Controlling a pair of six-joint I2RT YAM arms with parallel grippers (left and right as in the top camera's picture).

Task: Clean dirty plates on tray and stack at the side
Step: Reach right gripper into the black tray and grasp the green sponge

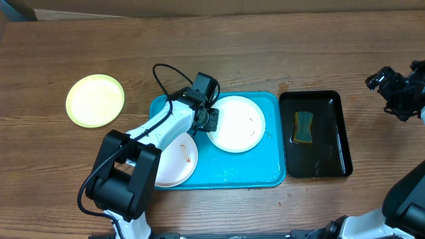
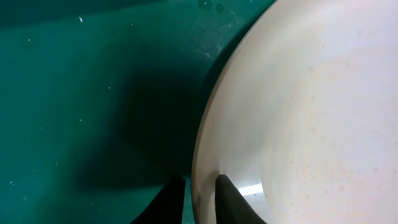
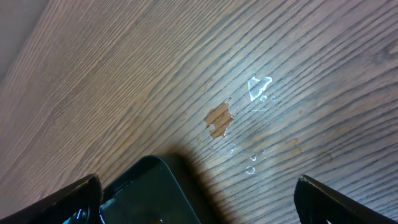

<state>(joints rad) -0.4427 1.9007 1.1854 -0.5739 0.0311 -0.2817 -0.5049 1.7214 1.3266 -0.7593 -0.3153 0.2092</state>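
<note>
On the turquoise tray [image 1: 232,169] lie two white plates. My left gripper [image 1: 211,121] is at the left rim of the right-hand white plate [image 1: 236,124]. In the left wrist view its two dark fingers straddle that plate's rim [image 2: 205,149]: one inside the plate, one outside over the tray [image 2: 74,93], and the gripper [image 2: 199,180] is closing on the rim. The other white plate [image 1: 174,159], with brown smudges, lies at the tray's front left, partly under my left arm. A yellow-green plate [image 1: 95,100] rests on the wood at the far left. My right gripper [image 1: 392,89] hangs open at the far right.
A black tray [image 1: 315,162] with a green-yellow sponge [image 1: 303,127] stands right of the turquoise tray. Under my open right gripper [image 3: 198,186] are a corner of the black tray [image 3: 155,193], a brown stain [image 3: 219,119] and water drops on the wood.
</note>
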